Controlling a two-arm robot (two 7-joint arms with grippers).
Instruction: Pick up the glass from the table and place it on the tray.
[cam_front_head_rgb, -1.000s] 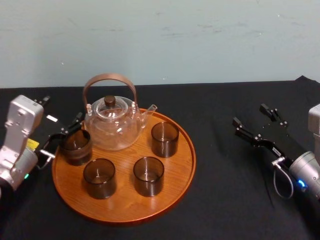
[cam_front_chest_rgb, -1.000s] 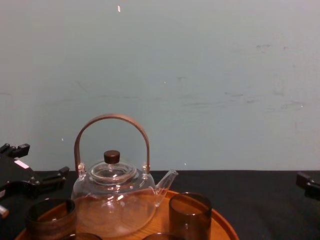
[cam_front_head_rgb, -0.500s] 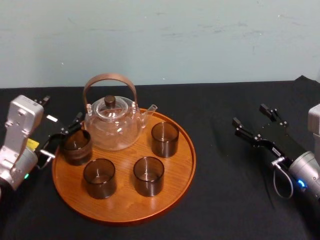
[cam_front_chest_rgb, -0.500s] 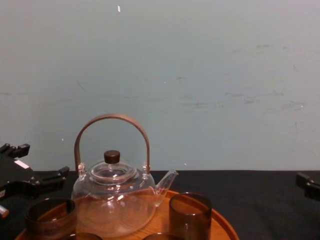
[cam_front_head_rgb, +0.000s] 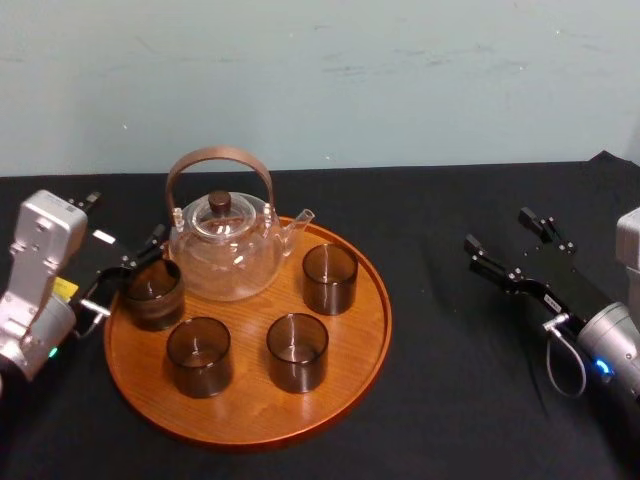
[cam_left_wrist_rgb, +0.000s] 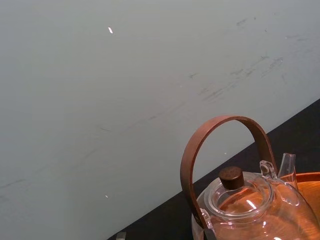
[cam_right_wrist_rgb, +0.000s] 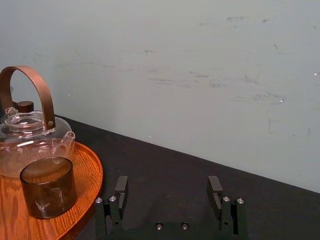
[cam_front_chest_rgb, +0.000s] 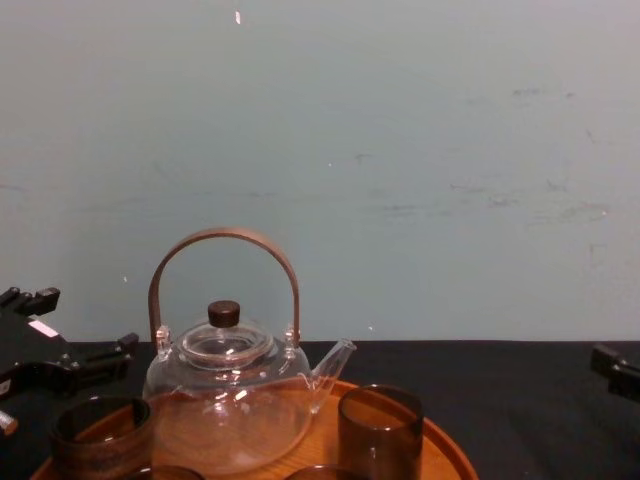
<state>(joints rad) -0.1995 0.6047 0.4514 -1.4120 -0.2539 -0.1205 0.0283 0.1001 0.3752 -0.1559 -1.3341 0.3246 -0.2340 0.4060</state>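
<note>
Left gripper (cam_front_head_rgb: 123, 218) low at the tray's (cam_front_head_rgb: 352, 330) left rim, fingers spread wide, gripping nothing. Just beside its near finger, the glass (cam_front_head_rgb: 152, 293), upright on the tray by the teapot (cam_front_head_rgb: 225, 255). Right gripper (cam_front_head_rgb: 497, 229) likewise spread, over the table's (cam_front_head_rgb: 430, 400) right side, well apart from the tray.

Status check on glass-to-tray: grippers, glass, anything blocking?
Left gripper open, beside leftmost glass. Glass standing on tray, left edge, by glass teapot. Right gripper open, parked over table. Nothing blocking.
</note>
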